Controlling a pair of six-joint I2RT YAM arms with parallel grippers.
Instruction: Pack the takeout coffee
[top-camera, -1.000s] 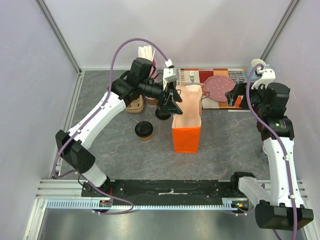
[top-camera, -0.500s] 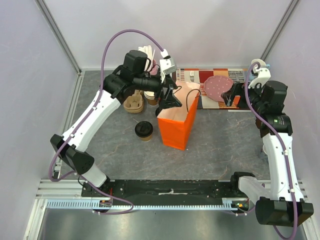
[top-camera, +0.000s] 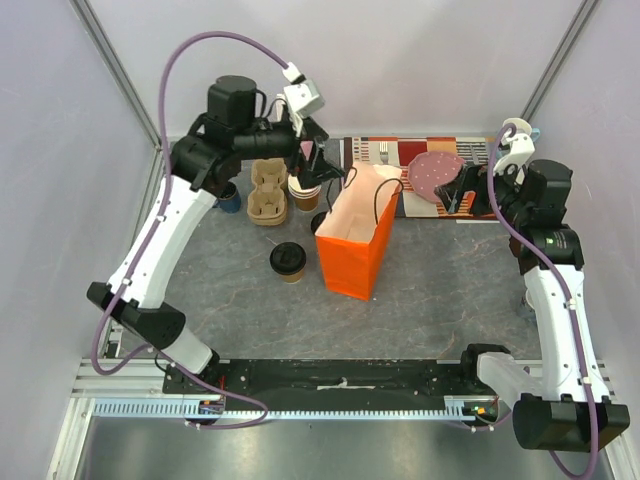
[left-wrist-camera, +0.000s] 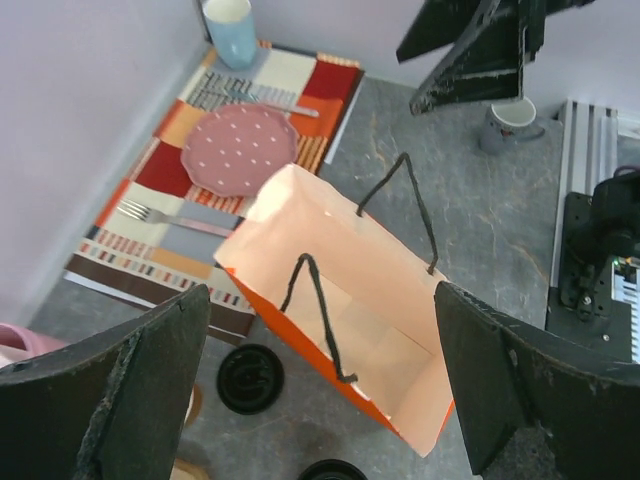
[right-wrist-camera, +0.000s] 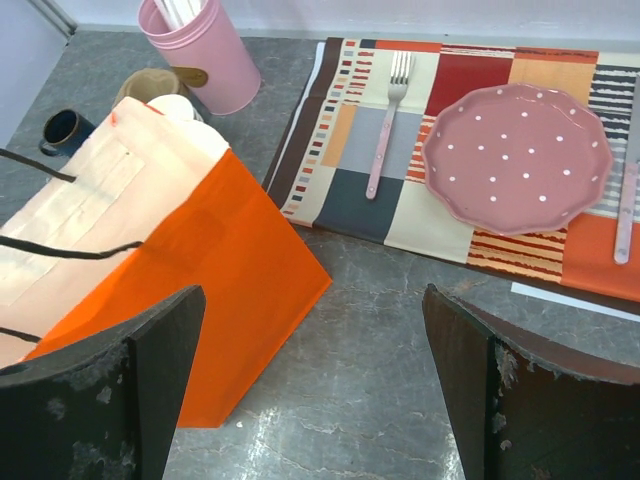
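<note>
we see the small brown paper cup with a round black plastic lid (top-camera: 288, 260) upright on the mottled grey table (top-camera: 450, 290), near the tilted, open-mouthed orange paper bag (top-camera: 350, 255) but not touching it. the left gripper (top-camera: 322, 170) and right gripper (top-camera: 458, 192) both have jaws spread, holding nothing.

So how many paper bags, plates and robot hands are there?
Paper bags: 1, the orange paper bag
Plates: 1, the pink dotted plate
Robot hands: 2, the left hand and the right hand
Total: 4
</note>
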